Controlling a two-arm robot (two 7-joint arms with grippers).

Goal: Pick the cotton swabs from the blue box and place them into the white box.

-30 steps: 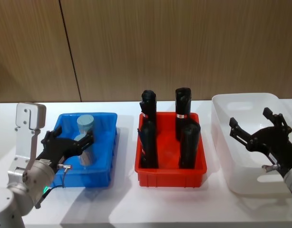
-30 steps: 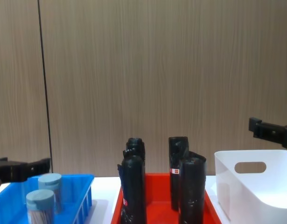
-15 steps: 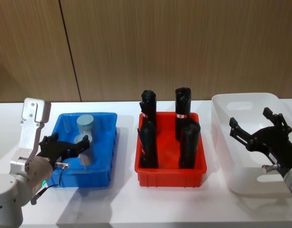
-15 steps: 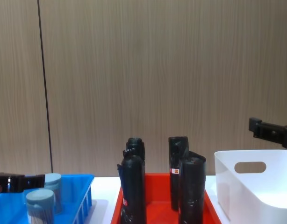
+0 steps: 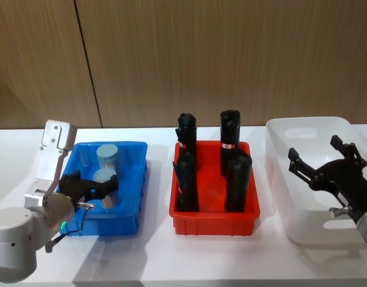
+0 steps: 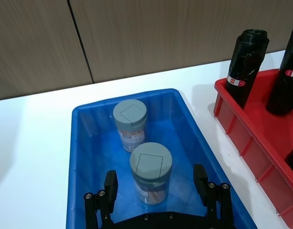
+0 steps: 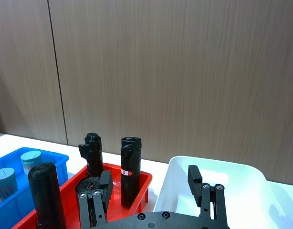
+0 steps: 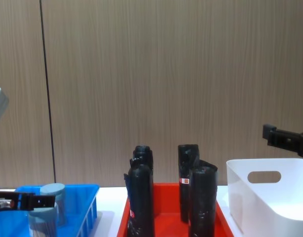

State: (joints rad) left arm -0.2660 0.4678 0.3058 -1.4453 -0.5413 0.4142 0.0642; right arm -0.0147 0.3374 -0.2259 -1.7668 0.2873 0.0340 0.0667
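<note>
Lower left: left gripper jaws released, straddling front cotton swabs in blue box; right gripper released above white box.

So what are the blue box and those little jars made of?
The blue box looks like glossy moulded plastic: light shines off its smooth walls. The cotton swabs have see-through sides, probably plastic, maybe glass: tan sticks show inside. Their grey-blue lids look like dull plastic, with a square flap outline on top.
</note>
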